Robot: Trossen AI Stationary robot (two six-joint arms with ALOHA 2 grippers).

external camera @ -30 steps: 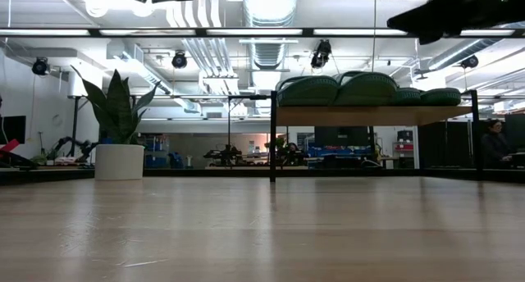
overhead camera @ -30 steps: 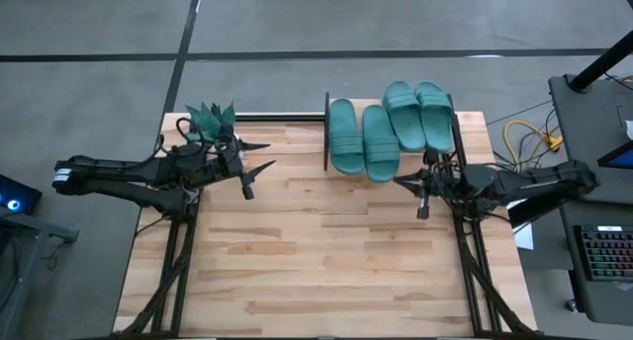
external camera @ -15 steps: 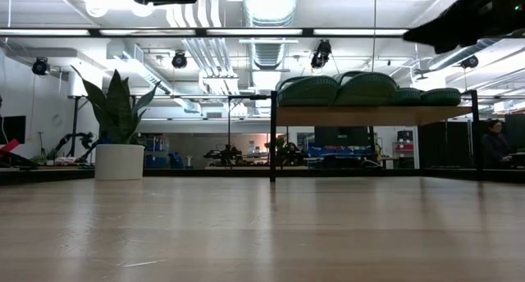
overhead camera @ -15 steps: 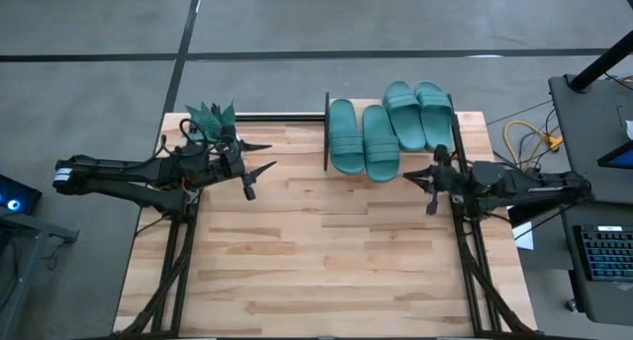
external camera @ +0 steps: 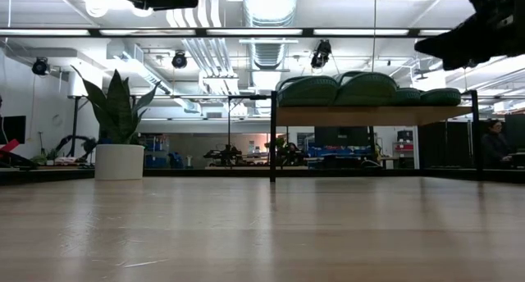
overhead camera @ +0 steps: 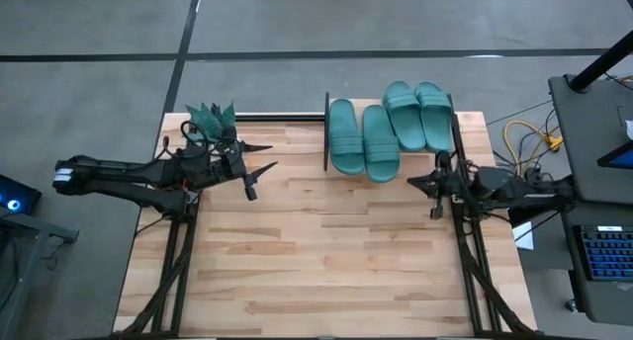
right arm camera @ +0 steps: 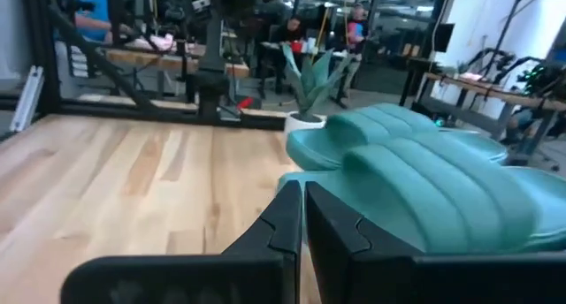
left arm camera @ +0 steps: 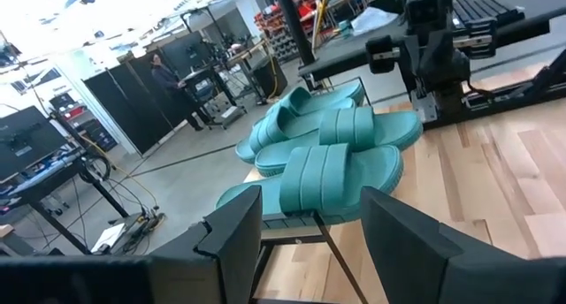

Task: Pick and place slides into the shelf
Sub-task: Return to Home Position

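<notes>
Where the shelf [external camera: 373, 115] stands at the table's far edge, four teal slides [overhead camera: 345, 134] lie on top; one potted plant [overhead camera: 210, 120]; left gripper [overhead camera: 269, 155] spread, right gripper [overhead camera: 413, 181] closed, both empty.

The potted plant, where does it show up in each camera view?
High view: plant at the top-left corner of the table.
Low view: plant left of the shelf.
Left wrist view: not in it.
Right wrist view: plant beyond the slides.
Shared landmark: the slides on the shelf.
</notes>
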